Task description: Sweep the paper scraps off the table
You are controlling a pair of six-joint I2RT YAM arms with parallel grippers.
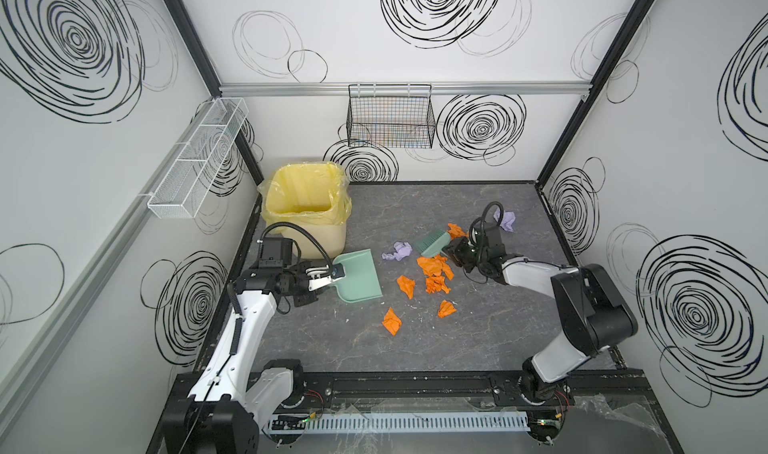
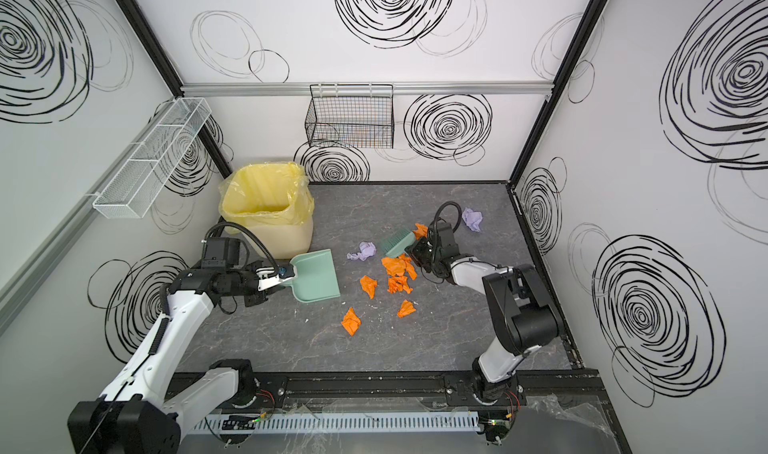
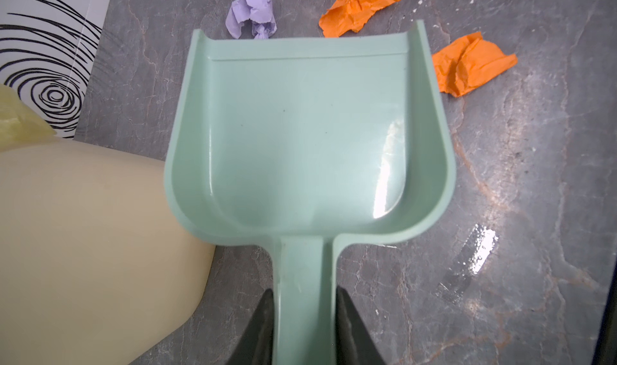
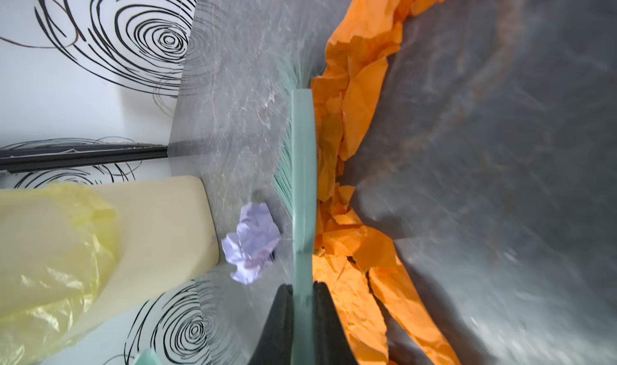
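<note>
Several orange paper scraps (image 1: 434, 265) (image 2: 397, 266) lie mid-table (image 1: 457, 348), with one lilac wad (image 1: 399, 251) left of them and another (image 1: 508, 220) at the far right. My left gripper (image 1: 332, 275) (image 3: 303, 296) is shut on the handle of the mint-green dustpan (image 1: 357, 277) (image 3: 307, 129), which lies flat and empty, mouth toward the scraps. My right gripper (image 1: 451, 250) (image 4: 303, 286) is shut on the green brush (image 1: 432, 242) (image 4: 303, 179). The brush's bristles rest on the table beside the orange pile (image 4: 360, 112), with the lilac wad (image 4: 252, 239) on its other side.
A cream bin with a yellow liner (image 1: 305, 211) (image 3: 83, 246) stands at the back left, right behind the dustpan. A black wire basket (image 1: 390, 117) hangs on the back wall and a white mesh basket (image 1: 199, 157) on the left wall.
</note>
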